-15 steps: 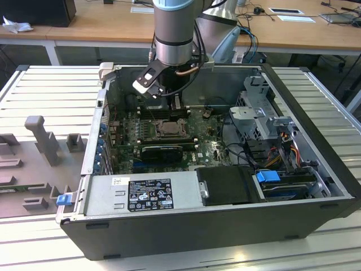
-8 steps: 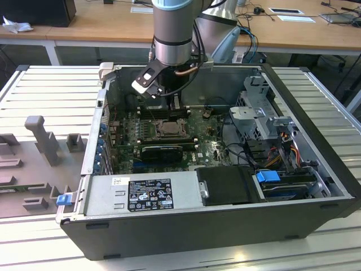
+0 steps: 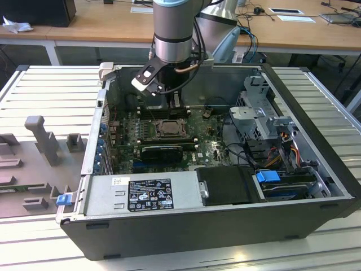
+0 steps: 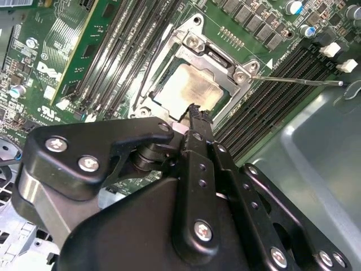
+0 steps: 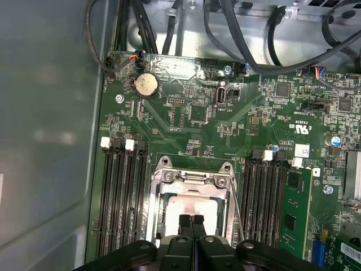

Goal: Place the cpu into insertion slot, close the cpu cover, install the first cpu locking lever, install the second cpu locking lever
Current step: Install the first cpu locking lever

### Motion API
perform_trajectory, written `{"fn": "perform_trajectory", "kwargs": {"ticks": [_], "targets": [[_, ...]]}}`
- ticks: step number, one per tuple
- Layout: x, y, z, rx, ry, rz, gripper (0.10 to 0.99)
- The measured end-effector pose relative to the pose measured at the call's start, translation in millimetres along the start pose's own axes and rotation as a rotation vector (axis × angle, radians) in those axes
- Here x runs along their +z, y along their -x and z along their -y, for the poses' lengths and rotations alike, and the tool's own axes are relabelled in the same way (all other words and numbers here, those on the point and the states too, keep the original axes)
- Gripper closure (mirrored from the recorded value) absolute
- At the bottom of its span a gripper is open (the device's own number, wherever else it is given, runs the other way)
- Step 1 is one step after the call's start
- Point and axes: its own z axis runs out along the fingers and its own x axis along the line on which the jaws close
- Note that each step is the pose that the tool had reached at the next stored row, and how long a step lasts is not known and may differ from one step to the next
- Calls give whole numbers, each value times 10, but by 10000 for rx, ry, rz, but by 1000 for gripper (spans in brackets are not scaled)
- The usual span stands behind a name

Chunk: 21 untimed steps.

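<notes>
Exterior view: a table of ribbed metal slats (image 3: pixel 45 90) carries an open computer case (image 3: pixel 225 231) lying on its side. The case fills the table's middle and reaches toward the edge at the exterior view's right. Grey moulded fixtures (image 3: pixel 42 138) sit along the table edge at the exterior view's left. Wooden desks (image 3: pixel 101 28) run across the room behind. The arm (image 3: pixel 172 28) drops into the case near its far wall, and its lower end is dark and hard to make out against the green motherboard (image 3: pixel 197 141). The insertion slot (image 3: pixel 151 134) sits just below it, in the board's middle. A power supply (image 3: pixel 144 195) lines the case's near wall.

First wrist view: the cpu (image 5: pixel 180 204) lies in the slot, pale and flat. The cpu cover (image 5: pixel 189 189) lies down around it, its window framing the chip. The gripper (image 5: pixel 192 219) is over the chip's edge with its two fingers (image 5: pixel 185 226) pressed together and nothing between them. Whether they touch the chip cannot be told. A wire lever (image 5: pixel 237 209) runs just beside the cover, and its latch is hidden. Memory slots (image 5: pixel 121 197) flank the socket, and a coin battery (image 5: pixel 148 84) sits near the board's far edge.

Second wrist view: the gripper's black body covers much of the board. A metal rod (image 4: pixel 299 81) reaches from a corner of the cover across the memory slots to the case wall (image 4: pixel 316 147).
</notes>
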Motion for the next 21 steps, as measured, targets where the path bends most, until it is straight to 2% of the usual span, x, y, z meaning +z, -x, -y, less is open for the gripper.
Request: {"fn": "perform_trajectory", "kwargs": {"ticks": [8,11,14,21], "targets": [[-55,0,-2,0,0,0,980],[-111,-1,-5,0,0,0,980],[-222,-1,-10,0,0,0,980],[-405,-3,-18,0,0,1,980]]}}
